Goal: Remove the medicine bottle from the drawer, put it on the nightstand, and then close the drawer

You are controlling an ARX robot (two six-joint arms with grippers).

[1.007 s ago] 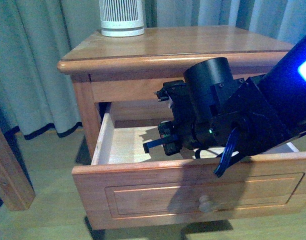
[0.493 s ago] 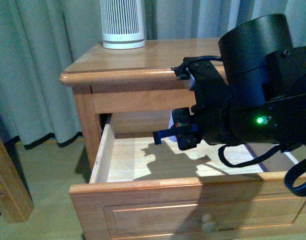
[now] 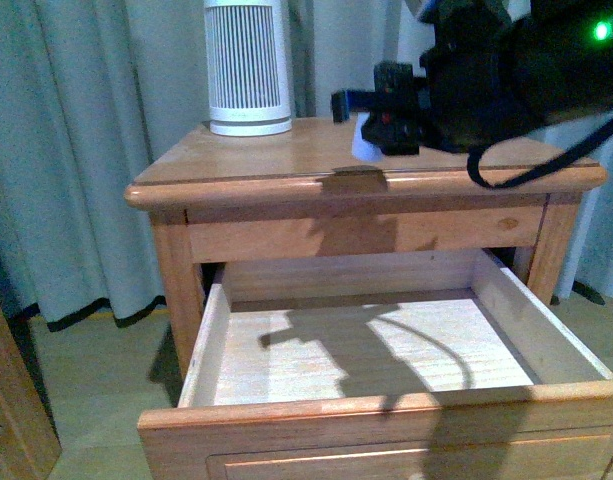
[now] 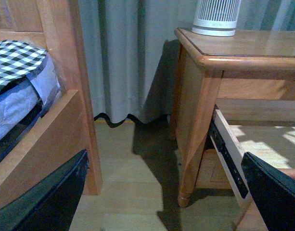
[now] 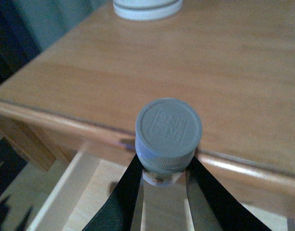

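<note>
Right pincer [image 5: 164, 180] squeezes medicine bottle [image 5: 169, 127] tight. Nightstand [image 5: 224, 72] edge right below pincer. Let go now: bottle may tip, drop into open drawer [image 3: 208, 335] underneath.

Right arm [image 3: 526, 70] black; green LED [image 3: 598, 30]; black cable [image 3: 473, 168]; right hand [image 5: 164, 166] black-fingered.

Right arm held high, wrist roughly level, the right gripper [image 3: 374, 118] pointing across toward the robot's left. Its jaws are clamped on the medicine bottle [image 5: 169, 130] just under the cap. Left gripper [image 4: 161, 207] sits low, fingers [image 4: 46, 202] spread wide apart.
</note>
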